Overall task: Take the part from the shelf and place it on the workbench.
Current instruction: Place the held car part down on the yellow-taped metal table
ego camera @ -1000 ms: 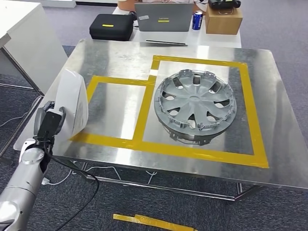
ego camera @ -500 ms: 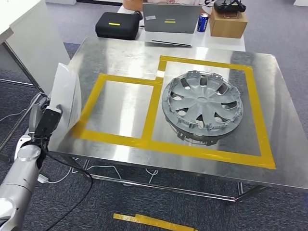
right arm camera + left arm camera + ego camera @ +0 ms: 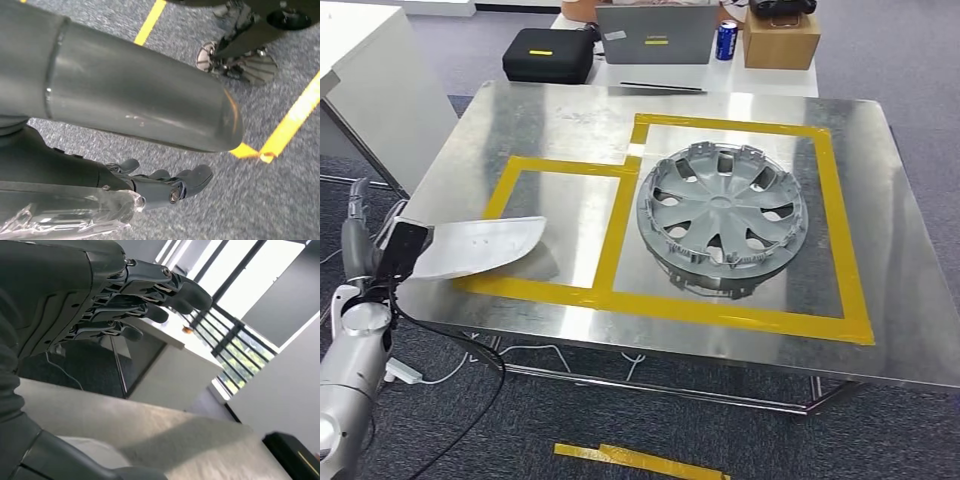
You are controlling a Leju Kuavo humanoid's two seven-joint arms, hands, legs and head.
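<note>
White, flat curved part (image 3: 475,247) lies low over the steel workbench's (image 3: 569,120) left edge, held by the left hand (image 3: 376,252), reaching into the small yellow-taped square (image 3: 622,210). Beside it, the grey wheel cover (image 3: 721,218) fills the larger square. Right hand (image 3: 166,187) hangs, fingers loosely extended, holding nothing.

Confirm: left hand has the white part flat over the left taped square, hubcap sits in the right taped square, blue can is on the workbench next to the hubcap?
Not the can. The head view shows the blue can on the far desk beside the laptop, not on the workbench. The rest holds: left hand, white part, hubcap.
</note>
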